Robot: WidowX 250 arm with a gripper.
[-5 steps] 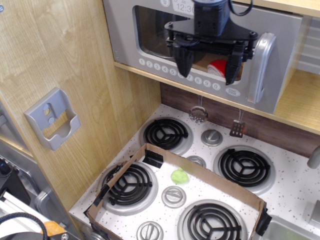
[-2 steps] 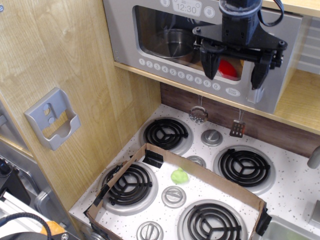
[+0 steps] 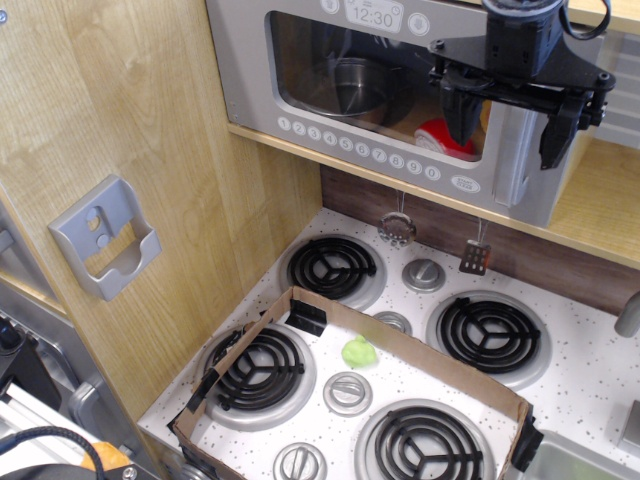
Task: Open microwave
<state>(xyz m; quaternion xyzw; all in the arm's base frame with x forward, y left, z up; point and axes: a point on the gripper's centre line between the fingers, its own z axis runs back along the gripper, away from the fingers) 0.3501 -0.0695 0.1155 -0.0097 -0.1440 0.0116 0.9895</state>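
Note:
The grey toy microwave stands on a wooden shelf at the top, its door shut. Its clear window shows a metal pot and a red and white object inside. A row of round white buttons runs under the window and the clock reads 12:30. The tall silver handle is at the door's right end. My black gripper hangs in front of the microwave's right end, open, one finger on each side of the handle. I cannot tell if it touches the handle.
A toy stove top with several black coil burners lies below. An open cardboard frame sits on it around a small green object. A grey wall bracket hangs on the left wooden panel. Small utensils hang under the shelf.
My gripper has moved right across the microwave's front, from before the window to around the handle. The door stays shut.

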